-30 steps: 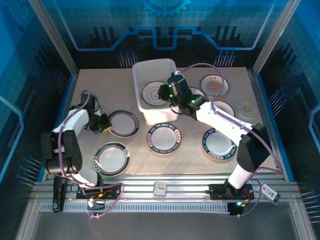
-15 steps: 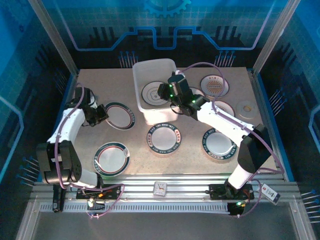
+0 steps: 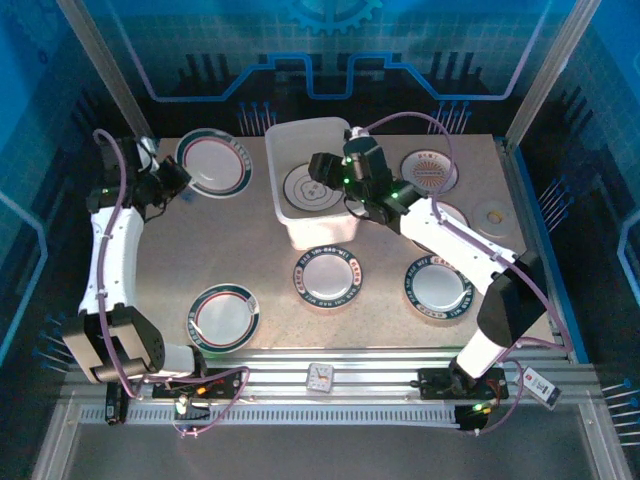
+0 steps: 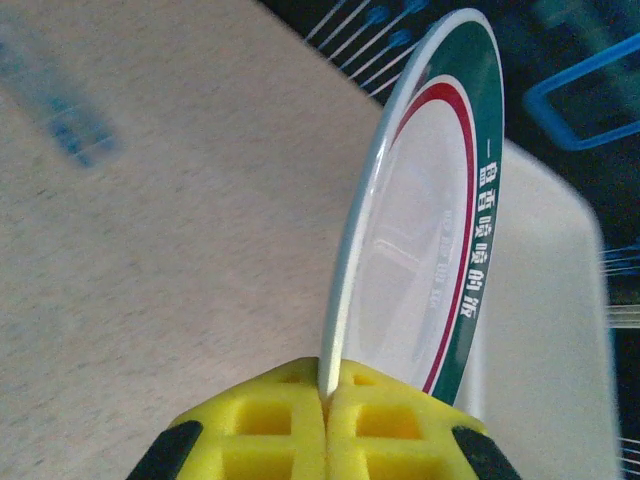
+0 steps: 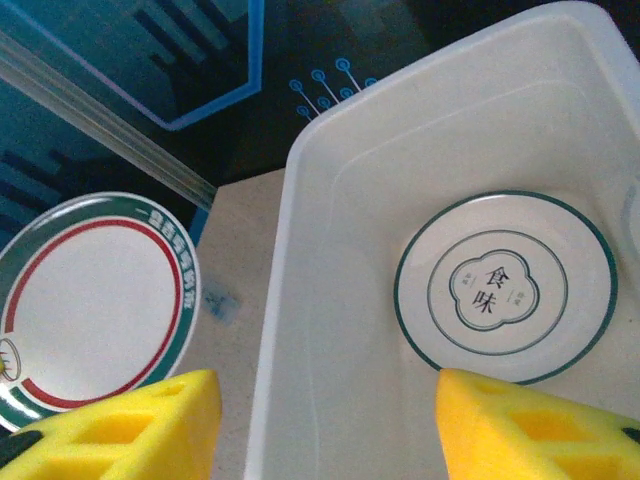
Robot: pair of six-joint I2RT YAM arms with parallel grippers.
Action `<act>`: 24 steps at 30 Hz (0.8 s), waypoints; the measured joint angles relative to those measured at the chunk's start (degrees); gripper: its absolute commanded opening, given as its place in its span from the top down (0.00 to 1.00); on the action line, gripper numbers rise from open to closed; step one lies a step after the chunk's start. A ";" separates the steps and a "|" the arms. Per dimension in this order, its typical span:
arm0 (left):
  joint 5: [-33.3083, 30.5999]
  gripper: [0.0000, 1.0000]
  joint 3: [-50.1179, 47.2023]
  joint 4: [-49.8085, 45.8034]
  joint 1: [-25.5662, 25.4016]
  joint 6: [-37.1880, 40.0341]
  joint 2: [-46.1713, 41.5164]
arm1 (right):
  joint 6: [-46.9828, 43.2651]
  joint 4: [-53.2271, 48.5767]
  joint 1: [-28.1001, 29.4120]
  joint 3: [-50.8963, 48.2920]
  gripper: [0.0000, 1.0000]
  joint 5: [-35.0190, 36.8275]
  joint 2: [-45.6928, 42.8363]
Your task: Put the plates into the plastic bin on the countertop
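Note:
My left gripper (image 3: pixel 174 181) is shut on the rim of a green-rimmed plate with a red ring and lettering (image 3: pixel 214 164), held off the countertop (image 3: pixel 200 250) at the back left. In the left wrist view the yellow fingertips (image 4: pixel 327 392) pinch that plate (image 4: pixel 425 240) edge-on. The plastic bin (image 3: pixel 276 170) stands at the back centre, with a white plate bearing a grey motif (image 3: pixel 303 189) flat inside. My right gripper (image 3: pixel 320 171) hangs open over the bin, holding nothing. In the right wrist view the gripper (image 5: pixel 330 425) spans the bin's left wall (image 5: pixel 290 260), beside the motif plate (image 5: pixel 505 285).
Dark-rimmed plates lie at the front left (image 3: pixel 225 315), centre (image 3: pixel 330 278) and right (image 3: pixel 438 288). Two plates (image 3: pixel 430 170) (image 3: pixel 450 214) lie right of the bin, the farther one orange-centred, the nearer one partly under my right arm. A small beige disc (image 3: pixel 492 215) sits at the right edge.
My left arm has lifted the green-rimmed plate from the left middle of the countertop and carried it to the back left. My right gripper has opened over the bin.

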 measured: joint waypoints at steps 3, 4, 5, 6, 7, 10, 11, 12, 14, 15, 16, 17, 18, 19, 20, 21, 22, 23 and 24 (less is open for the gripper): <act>3.76 1.00 2.14 1.88 -0.02 -1.92 0.13 | -0.22 1.16 -1.84 0.00 0.38 -2.03 -0.63; 4.98 1.00 2.49 2.95 -0.15 -2.58 0.17 | -0.33 1.70 -2.51 0.00 0.39 -2.99 -0.85; 6.32 1.00 2.67 4.26 -0.37 -3.39 0.22 | -0.31 2.64 -3.21 0.00 0.40 -4.22 -0.96; 7.21 1.00 2.73 5.09 -0.63 -3.85 0.28 | -0.07 3.54 -3.82 0.00 0.41 -5.38 -0.96; 8.28 1.00 2.75 6.10 -1.07 -4.35 0.44 | 0.33 4.44 -4.39 0.00 0.42 -6.69 -0.96; 11.37 1.00 2.86 9.09 -3.28 -5.16 1.68 | 1.92 6.86 -5.66 0.00 0.44 -10.12 -0.94; 12.24 1.00 2.86 10.10 -4.28 -5.49 2.32 | 2.47 7.93 -5.81 0.00 0.46 -11.23 -0.94; 12.85 1.00 2.89 10.88 -5.16 -5.86 2.86 | 3.04 8.79 -5.97 0.00 0.47 -12.22 -0.85; 13.88 1.00 2.89 12.59 -7.21 -6.27 4.15 | 4.24 10.93 -5.97 0.17 0.47 -14.08 -0.39; 14.08 1.00 2.89 13.27 -8.00 -6.34 4.61 | 4.76 11.76 -5.99 0.22 0.48 -14.86 -0.07; 14.27 1.00 2.91 13.81 -8.90 -6.34 5.14 | 5.33 12.50 -6.05 0.20 0.49 -15.43 0.28; 14.32 1.00 3.15 14.03 -9.73 -6.34 5.60 | 5.97 13.14 -6.19 0.20 0.50 -16.06 0.66; 14.32 1.00 3.30 14.40 -10.34 -6.34 5.90 | 6.54 13.55 -6.36 0.20 0.50 -16.55 0.98; 14.29 1.00 3.54 14.84 -11.06 -6.34 6.23 | 7.19 13.86 -6.58 0.20 0.51 -17.03 1.36; 14.29 1.00 3.74 15.41 -11.69 -6.32 6.43 | 7.91 14.10 -6.86 0.20 0.52 -17.46 1.68; 14.32 1.00 3.82 15.93 -12.24 -6.32 6.51 | 8.37 14.23 -7.10 0.20 0.53 -17.81 1.92; 14.27 1.00 3.85 16.41 -12.74 -6.32 6.54 | 8.90 14.34 -7.26 0.20 0.54 -18.08 2.16; 14.27 1.00 3.89 16.68 -13.22 -6.29 6.54 | 9.46 14.53 -7.50 0.20 0.55 -18.29 2.36; 14.25 1.00 4.00 16.79 -13.62 -6.27 6.51 | 9.81 14.62 -7.58 0.20 0.56 -18.51 2.51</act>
